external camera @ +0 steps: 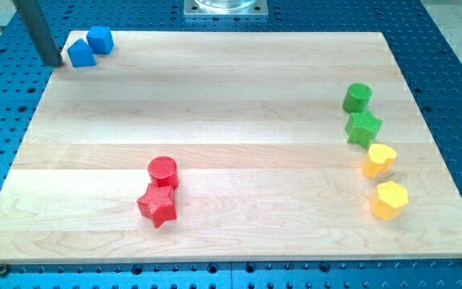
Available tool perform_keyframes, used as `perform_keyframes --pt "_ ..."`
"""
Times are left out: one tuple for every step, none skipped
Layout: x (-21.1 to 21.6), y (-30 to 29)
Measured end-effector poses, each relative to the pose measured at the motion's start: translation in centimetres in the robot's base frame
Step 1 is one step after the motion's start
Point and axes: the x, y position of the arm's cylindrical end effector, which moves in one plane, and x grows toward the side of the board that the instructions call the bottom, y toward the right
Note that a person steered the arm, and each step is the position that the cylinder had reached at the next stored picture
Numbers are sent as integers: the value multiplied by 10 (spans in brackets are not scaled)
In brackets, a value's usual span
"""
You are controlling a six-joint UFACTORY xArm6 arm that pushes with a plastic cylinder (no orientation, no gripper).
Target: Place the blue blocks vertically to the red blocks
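Two blue blocks sit at the board's top left corner: a blue triangular block (80, 53) and a blue cube-like block (100, 39) touching it on its upper right. A red cylinder (164, 171) and a red star (158, 205) lie together at the lower middle left, the star just below the cylinder. My rod comes down from the view's top left; my tip (53, 62) rests at the board's left edge, just left of the blue triangular block.
At the right side stand a green cylinder (358, 97), a green star (364, 128), a yellow heart (379, 160) and a yellow hexagon (390, 200) in a column. The wooden board (231, 104) lies on a blue perforated table.
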Motion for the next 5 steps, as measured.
perform_keyframes --pt "-48 22" --pt "-29 79" --pt "46 126" --pt "109 160" --pt "144 182"
